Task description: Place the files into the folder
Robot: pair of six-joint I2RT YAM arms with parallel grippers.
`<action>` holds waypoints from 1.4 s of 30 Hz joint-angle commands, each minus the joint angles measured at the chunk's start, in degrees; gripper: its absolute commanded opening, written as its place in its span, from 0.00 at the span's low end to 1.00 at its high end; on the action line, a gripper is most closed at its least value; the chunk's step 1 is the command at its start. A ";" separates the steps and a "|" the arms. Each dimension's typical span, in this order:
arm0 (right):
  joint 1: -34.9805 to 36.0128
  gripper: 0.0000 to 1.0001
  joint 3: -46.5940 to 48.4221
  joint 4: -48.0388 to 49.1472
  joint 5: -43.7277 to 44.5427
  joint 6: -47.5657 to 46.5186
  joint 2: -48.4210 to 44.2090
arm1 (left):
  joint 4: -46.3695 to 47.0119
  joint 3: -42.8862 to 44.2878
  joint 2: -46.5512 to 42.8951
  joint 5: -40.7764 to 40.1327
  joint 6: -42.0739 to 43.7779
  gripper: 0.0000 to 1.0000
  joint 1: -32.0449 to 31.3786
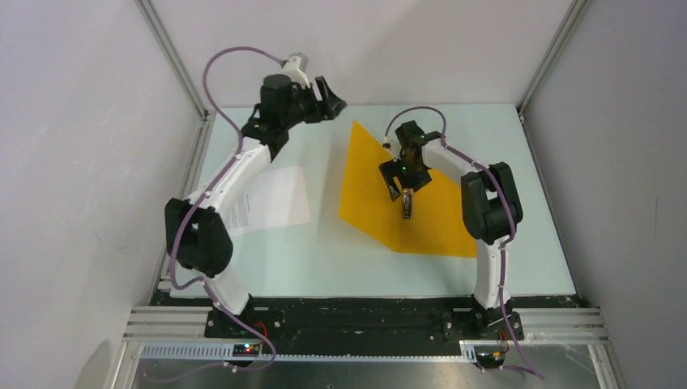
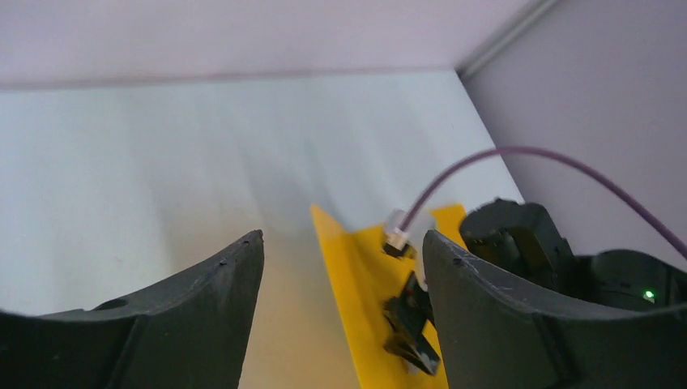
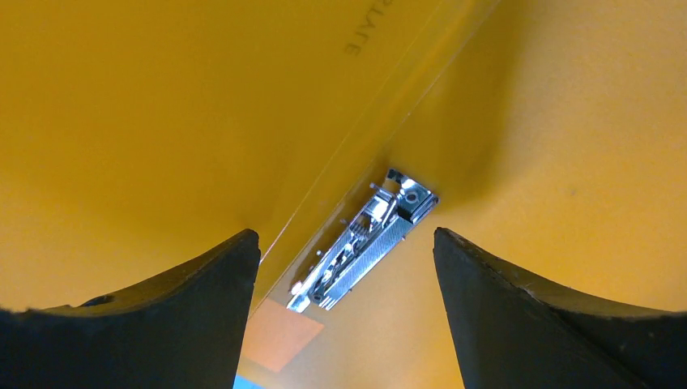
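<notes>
Both spread, empty — left gripper (image 1: 334, 97) moves at eleven o'clock; lower right gripper (image 1: 407, 207) squarely onto the clip (image 3: 364, 241) (files (image 1: 271, 198) lie at nine).

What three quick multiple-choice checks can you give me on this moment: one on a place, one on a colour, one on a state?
1. Where do the files lie?
A. On the table, left of the folder
B. Inside the folder
C. Under the folder

2. What colour is the folder?
A. Blue
B. Orange-yellow
C. Green

3. What state is the folder in?
A. Closed, label up
B. Closed and turned over
C. Open, with its metal clip bared

Answers:
1 A: the top view shows the white sheets flat on the table, apart from the folder and partly under the left arm.
2 B: both wrist views and the top view show orange-yellow.
3 C: the right wrist view looks straight at the clip beside the inner crease.
</notes>
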 commanded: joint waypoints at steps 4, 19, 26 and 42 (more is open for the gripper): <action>5.12 0.83 1.79 4.89 4.05 -5.07 2.90 | 2.92 -6.00 2.63 4.76 -4.72 0.76 -2.62; 6.28 0.87 -0.80 1.37 2.42 -4.38 -6.81 | 4.00 -16.79 1.26 2.27 -7.24 0.71 -1.15; 3.29 0.82 -5.08 -1.01 3.57 -0.47 -13.53 | 5.15 -10.41 10.91 5.29 -13.28 0.63 -3.33; -6.05 0.00 -9.59 -3.51 2.33 2.29 -9.40 | 2.49 -8.08 24.03 -1.14 -29.50 0.53 -14.37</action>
